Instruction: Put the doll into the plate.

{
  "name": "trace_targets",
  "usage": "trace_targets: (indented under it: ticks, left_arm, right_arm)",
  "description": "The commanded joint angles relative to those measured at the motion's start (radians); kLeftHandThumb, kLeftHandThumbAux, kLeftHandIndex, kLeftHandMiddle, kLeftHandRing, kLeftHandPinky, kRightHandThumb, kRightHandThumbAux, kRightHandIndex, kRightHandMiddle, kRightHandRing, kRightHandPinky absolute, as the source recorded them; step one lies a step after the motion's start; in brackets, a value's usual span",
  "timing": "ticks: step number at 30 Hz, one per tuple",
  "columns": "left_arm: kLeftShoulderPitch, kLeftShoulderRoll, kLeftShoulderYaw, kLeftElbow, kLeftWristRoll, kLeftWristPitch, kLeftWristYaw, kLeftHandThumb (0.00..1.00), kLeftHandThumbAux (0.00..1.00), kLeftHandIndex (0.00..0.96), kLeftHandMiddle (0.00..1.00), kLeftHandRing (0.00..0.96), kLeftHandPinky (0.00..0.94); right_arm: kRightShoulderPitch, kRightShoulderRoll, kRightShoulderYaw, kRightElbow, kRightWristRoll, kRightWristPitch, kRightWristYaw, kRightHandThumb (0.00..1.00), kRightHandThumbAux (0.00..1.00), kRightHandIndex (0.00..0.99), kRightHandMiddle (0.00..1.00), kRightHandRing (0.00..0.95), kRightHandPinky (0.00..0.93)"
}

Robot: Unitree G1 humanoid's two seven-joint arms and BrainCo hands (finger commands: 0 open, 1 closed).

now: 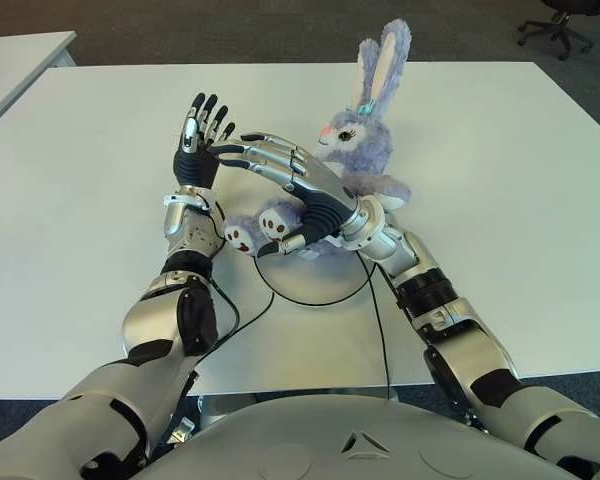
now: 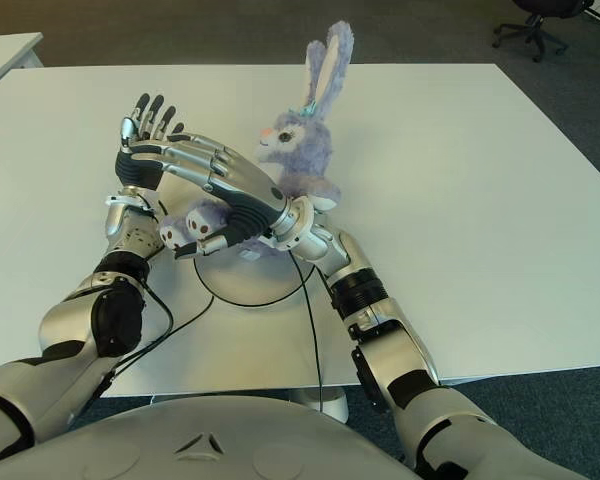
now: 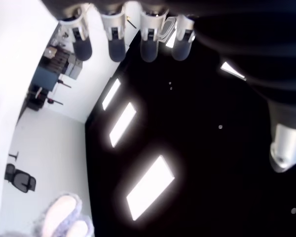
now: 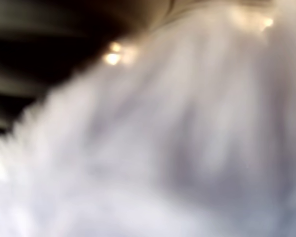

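Observation:
A purple plush bunny doll (image 1: 365, 130) sits upright on a white plate (image 1: 320, 299) in the middle of the white table (image 1: 510, 180); only the plate's dark front rim shows. My right hand (image 1: 285, 170) reaches across the doll's lap and feet (image 1: 258, 228), its fingers stretched out and open, thumb by the feet. In the right wrist view, pale fur (image 4: 163, 148) fills the picture from close by. My left hand (image 1: 201, 135) stands upright just left of the doll, fingers straight and spread, holding nothing. Its fingertips (image 3: 116, 44) show straight in the left wrist view.
Thin black cables (image 1: 380, 320) run from my arms across the table near its front edge. A second white table (image 1: 20, 55) stands at the far left. An office chair (image 1: 555, 25) stands on the dark carpet beyond the far right corner.

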Motion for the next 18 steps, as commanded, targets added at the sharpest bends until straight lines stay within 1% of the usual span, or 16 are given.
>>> trace_targets:
  ticks: [1,6,7,8,11,13,14,16,17,18]
  left_arm:
    - [0.142,-0.084,0.030,0.045,-0.060,0.101,-0.052,0.000,0.527,0.000,0.000,0.000,0.000]
    - [0.158,-0.092,0.029,0.001,-0.075,0.143,-0.089,0.000,0.540,0.000,0.000,0.000,0.000]
    - [0.162,-0.092,0.026,-0.010,-0.075,0.149,-0.093,0.000,0.552,0.000,0.000,0.000,0.000]
    - [0.166,-0.091,0.021,-0.022,-0.072,0.157,-0.095,0.000,0.555,0.000,0.000,0.000,0.000]
    - [0.174,-0.086,0.006,-0.055,-0.057,0.167,-0.077,0.000,0.572,0.000,0.000,0.000,0.000]
    - [0.178,-0.085,0.001,-0.070,-0.052,0.171,-0.067,0.000,0.574,0.000,0.000,0.000,0.000]
    - [0.180,-0.084,-0.009,-0.078,-0.035,0.157,-0.045,0.000,0.574,0.000,0.000,0.000,0.000]
    - [0.185,-0.080,-0.035,-0.088,0.017,0.105,0.013,0.000,0.582,0.000,0.000,0.000,0.000]
    - [0.191,-0.078,-0.052,-0.092,0.055,0.060,0.050,0.000,0.583,0.000,0.000,0.000,0.000]
    - [0.196,-0.078,-0.064,-0.095,0.079,0.031,0.074,0.000,0.582,0.000,0.000,0.000,0.000]
  right_arm:
    - [0.018,-0.013,0.019,0.011,-0.003,0.027,0.020,0.156,0.341,0.013,0.086,0.158,0.000]
    - [0.017,-0.020,0.022,0.006,0.002,0.027,0.025,0.161,0.337,0.000,0.058,0.109,0.000]
    - [0.017,-0.022,0.022,0.005,0.001,0.026,0.025,0.164,0.328,0.000,0.031,0.065,0.000]
    - [0.016,-0.024,0.022,0.004,-0.004,0.025,0.023,0.165,0.326,0.000,0.025,0.054,0.000]
    - [0.013,-0.028,0.023,0.002,-0.013,0.023,0.019,0.166,0.314,0.000,0.000,0.008,0.000]
    - [0.013,-0.030,0.024,0.002,-0.014,0.023,0.018,0.167,0.313,0.000,0.000,0.004,0.000]
    - [0.012,-0.031,0.025,0.000,-0.016,0.023,0.018,0.167,0.313,0.000,0.000,0.003,0.000]
    - [0.010,-0.035,0.026,-0.002,-0.023,0.025,0.018,0.162,0.301,0.000,0.000,0.000,0.000]
    - [0.009,-0.037,0.026,-0.005,-0.026,0.028,0.019,0.161,0.300,0.000,0.000,0.000,0.000]
    - [0.009,-0.038,0.026,-0.007,-0.027,0.030,0.020,0.155,0.289,0.000,0.000,0.000,0.000]
